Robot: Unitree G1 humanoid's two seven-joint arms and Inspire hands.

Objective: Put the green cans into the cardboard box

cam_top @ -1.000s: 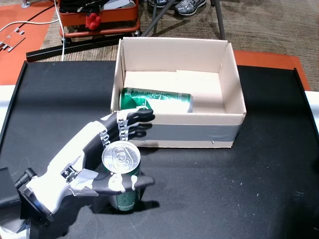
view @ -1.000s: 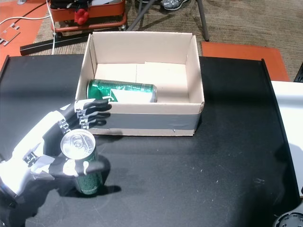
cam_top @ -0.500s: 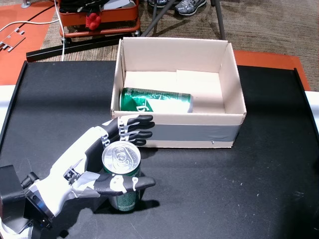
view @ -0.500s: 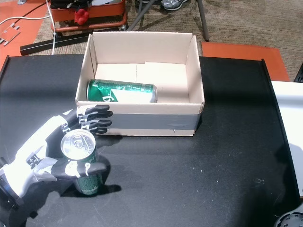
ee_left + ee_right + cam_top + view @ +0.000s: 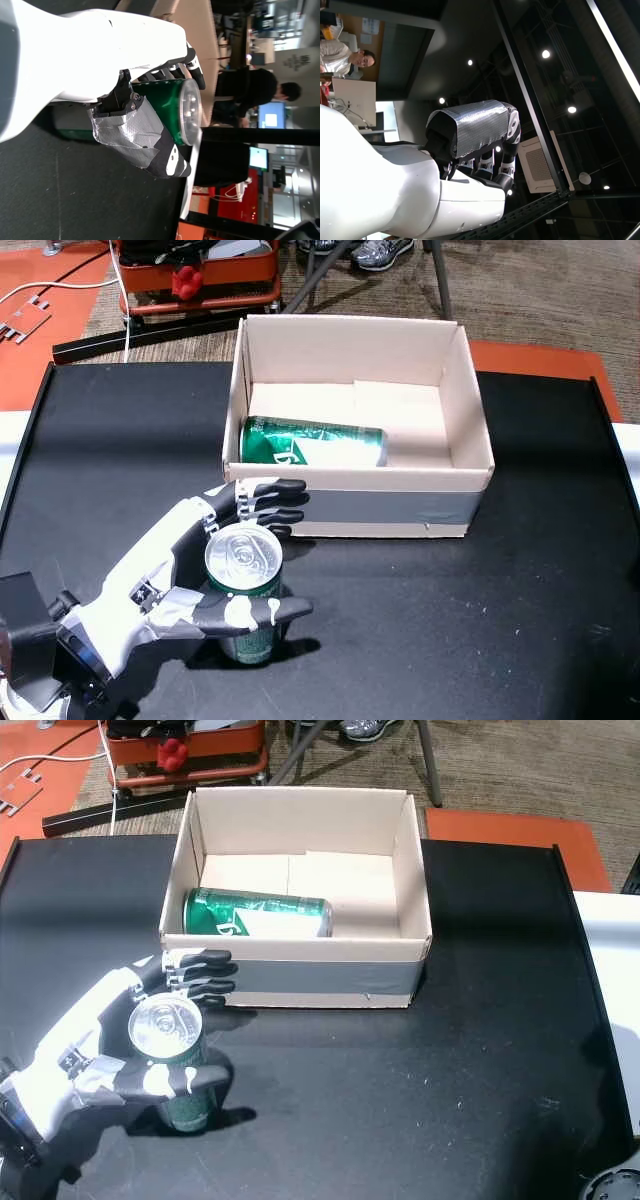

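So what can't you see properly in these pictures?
- The standing can: its lower side is hidden by the left hand in both head views.
- The can in the box: its near side sits behind the cardboard box front wall.
- The right hand: absent from both head views; the right wrist view shows mostly ceiling behind it.

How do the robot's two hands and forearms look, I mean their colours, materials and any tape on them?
The left hand has a glossy white shell on its back and forearm, black fingers with silver joints, and grey tape patched around the thumb base. In the right wrist view, the right hand looks the same: white shell, black fingers, a broad wrap of grey tape. No loose cables show on either hand.
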